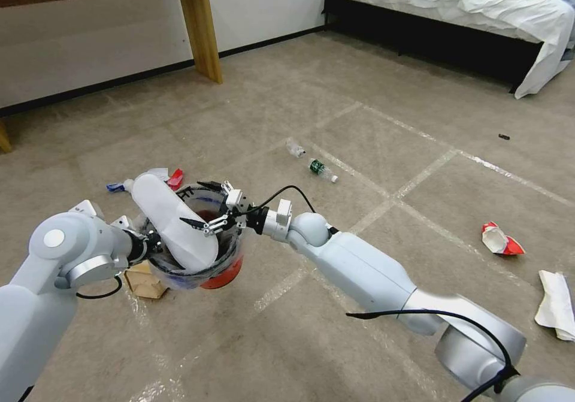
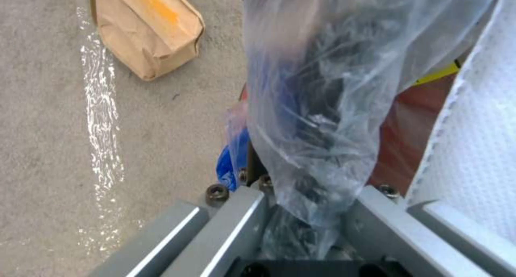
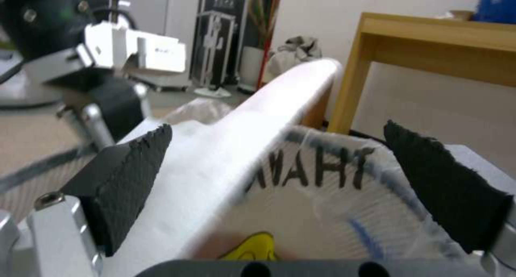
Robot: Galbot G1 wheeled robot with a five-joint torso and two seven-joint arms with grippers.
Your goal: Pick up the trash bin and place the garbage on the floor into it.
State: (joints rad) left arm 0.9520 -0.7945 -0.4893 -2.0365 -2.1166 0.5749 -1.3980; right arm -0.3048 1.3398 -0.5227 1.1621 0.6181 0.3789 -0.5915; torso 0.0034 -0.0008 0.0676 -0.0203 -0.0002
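Note:
The trash bin (image 1: pixel 224 273), red with a clear bag (image 2: pixel 312 87), hangs just above the floor (image 1: pixel 371 150), its rim clamped by my left gripper (image 2: pixel 312 212). A flat white slipper (image 1: pixel 171 219) leans upright inside it, sticking out over the rim. My right gripper (image 1: pixel 202 205) hovers open over the bin's mouth, its pads (image 3: pixel 129 180) either side of the slipper (image 3: pixel 258 148), the lettered rim (image 3: pixel 317 172) beyond. Garbage lies about: two clear bottles (image 1: pixel 294 148), one green-labelled (image 1: pixel 322 170), a red-and-white wrapper (image 1: pixel 500 239) and white paper (image 1: pixel 556 303).
A brown paper bag (image 1: pixel 144 279) lies on the carpet right beside the bin, also in the left wrist view (image 2: pixel 145 31). Red (image 1: pixel 175 179) and blue (image 1: pixel 114 186) scraps sit behind it. A wooden table leg (image 1: pixel 200 24) and a bed (image 1: pixel 455 6) stand farther back.

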